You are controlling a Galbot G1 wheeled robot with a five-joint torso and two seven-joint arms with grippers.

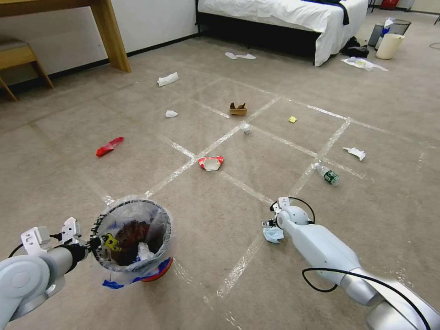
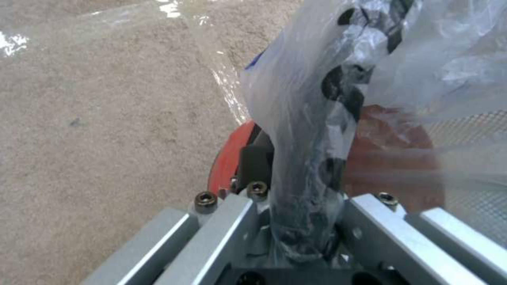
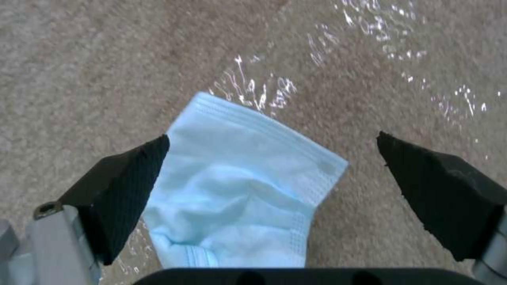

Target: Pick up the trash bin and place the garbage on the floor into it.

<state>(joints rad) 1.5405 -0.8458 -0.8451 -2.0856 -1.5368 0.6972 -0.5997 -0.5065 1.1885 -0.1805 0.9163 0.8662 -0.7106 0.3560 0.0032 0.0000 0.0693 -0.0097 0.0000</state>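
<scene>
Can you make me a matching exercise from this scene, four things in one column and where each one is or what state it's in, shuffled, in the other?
Things:
1. face mask
2. trash bin
3. plastic bottle
4. red wrapper

Places or states:
A. lying on the carpet far out on the robot's left side
B. held at its rim by the left gripper
C. on the carpet between the open fingers of the right gripper
D. lying beside a tape line, ahead of the right arm

Pairs: 1-C, 2-B, 3-D, 4-A
</scene>
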